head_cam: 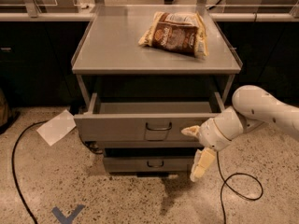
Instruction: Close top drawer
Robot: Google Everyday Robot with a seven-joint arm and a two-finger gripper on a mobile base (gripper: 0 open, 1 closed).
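The top drawer (140, 125) is a wide grey metal drawer with a small wire loop handle (158, 126) at front centre. It stands partly out of the grey cabinet (154, 55), with only a narrow strip of its tray showing. My gripper (195, 148) is at the right end of the drawer front, with one cream finger (190, 131) against the front and the other (202, 164) hanging down below it. The fingers are spread apart and hold nothing.
A lower drawer (149, 163) sits under the top one, slightly out. A brown snack bag (175, 32) lies on the cabinet top. A white sheet of paper (57, 127) and black cables (18, 171) lie on the speckled floor. Dark counters run behind.
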